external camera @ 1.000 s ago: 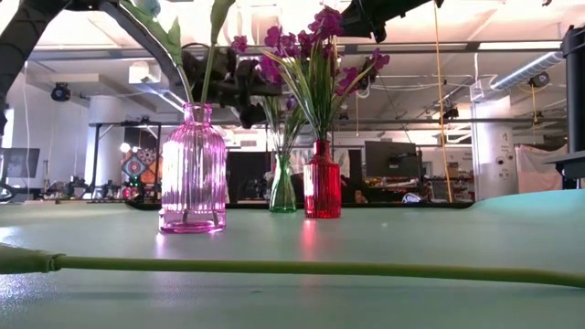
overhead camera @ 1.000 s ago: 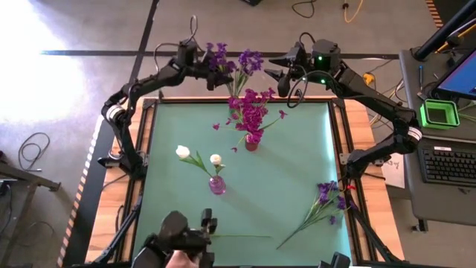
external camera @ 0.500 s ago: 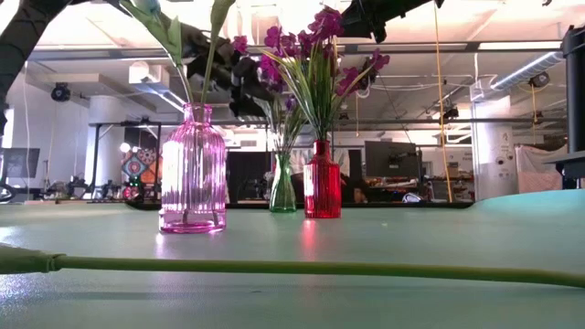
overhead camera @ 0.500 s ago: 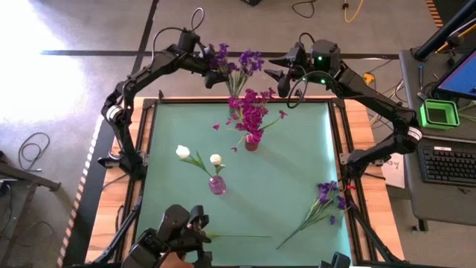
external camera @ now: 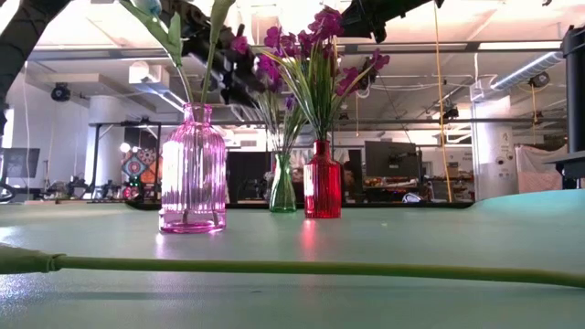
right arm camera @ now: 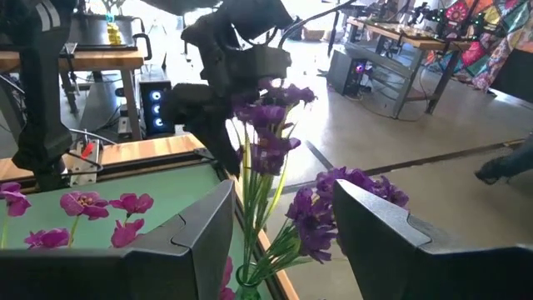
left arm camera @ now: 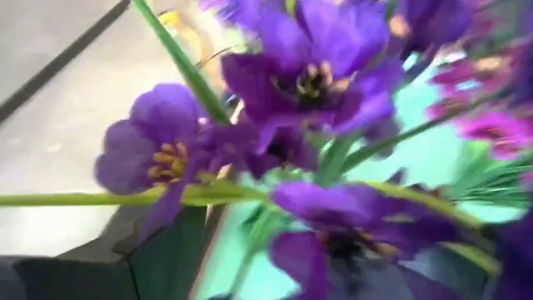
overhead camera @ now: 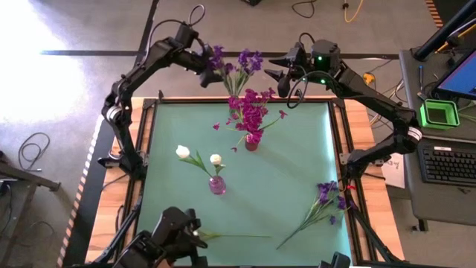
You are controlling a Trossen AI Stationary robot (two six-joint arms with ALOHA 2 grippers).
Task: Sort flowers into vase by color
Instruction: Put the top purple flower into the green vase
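Your left gripper [overhead camera: 202,61] is hanging high over the far edge of the table, right beside the purple flowers [overhead camera: 236,65] standing in the green vase [external camera: 282,185]. Its fingers are spread wide and are holding nothing. Your right gripper [overhead camera: 274,74] is waiting on the other side of that same bunch, fingers partly apart, also holding nothing.

The pink flowers [overhead camera: 251,112] are standing in the red vase [overhead camera: 251,141], and the white flowers [overhead camera: 198,158] are sitting in the pink vase [overhead camera: 216,184].

One bunch of loose purple flowers [overhead camera: 327,195] is lying flat on the green table [overhead camera: 290,171], near the front right corner. Its stem [overhead camera: 300,225] is pointing toward the front edge, slanting left, with the blooms at the far end. It is lying well apart from both grippers, but on your right arm's side, so I think the right arm is the nearer one for picking it up.

Another bare green stem [overhead camera: 238,237] is lying along the front edge, where another black gripper [overhead camera: 195,234] is reaching in.
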